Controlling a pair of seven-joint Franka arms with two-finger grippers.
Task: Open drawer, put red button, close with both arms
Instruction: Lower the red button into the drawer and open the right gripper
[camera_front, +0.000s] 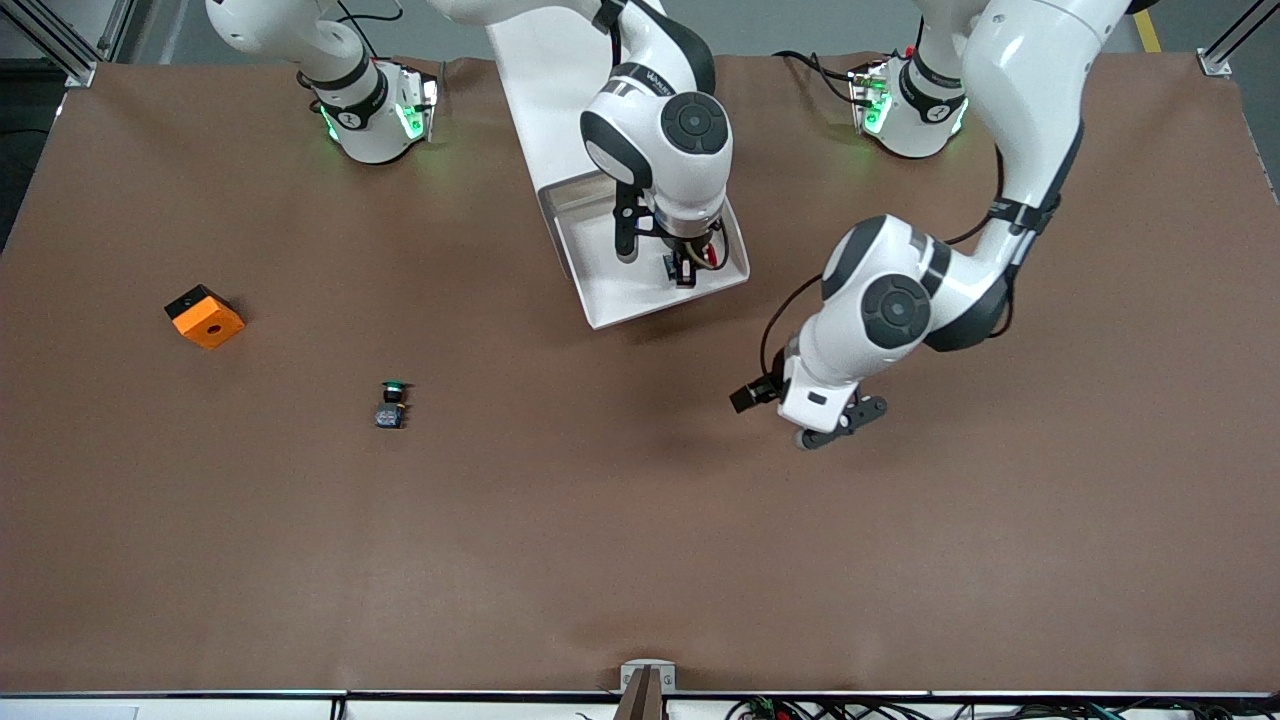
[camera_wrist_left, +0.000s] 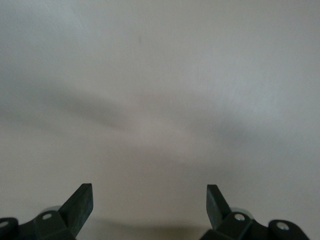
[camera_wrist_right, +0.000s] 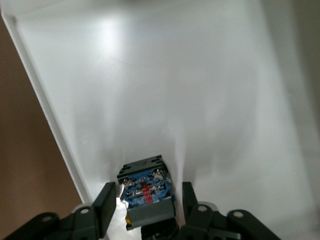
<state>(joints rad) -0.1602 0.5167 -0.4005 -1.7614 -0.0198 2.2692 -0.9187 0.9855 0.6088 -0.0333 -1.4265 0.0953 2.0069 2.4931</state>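
Note:
The drawer (camera_front: 620, 292) stands pulled out of the white cabinet (camera_front: 545, 90), its white tray floor showing in the right wrist view (camera_wrist_right: 175, 75). My right gripper (camera_front: 685, 268) is down in the tray. Its fingers (camera_wrist_right: 107, 200) stand open on either side of the red button (camera_wrist_right: 145, 187), with a small gap on each side. The button's grey-blue base faces the camera, and a bit of red shows in the front view (camera_front: 708, 256). My left gripper (camera_front: 840, 425) is open and empty (camera_wrist_left: 149, 187), well above the bare table nearer to the front camera than the drawer.
A green-capped button (camera_front: 392, 403) and an orange cube with a hole (camera_front: 204, 316) lie on the brown table toward the right arm's end. The tray's side wall (camera_wrist_right: 40, 100) runs close beside the right gripper.

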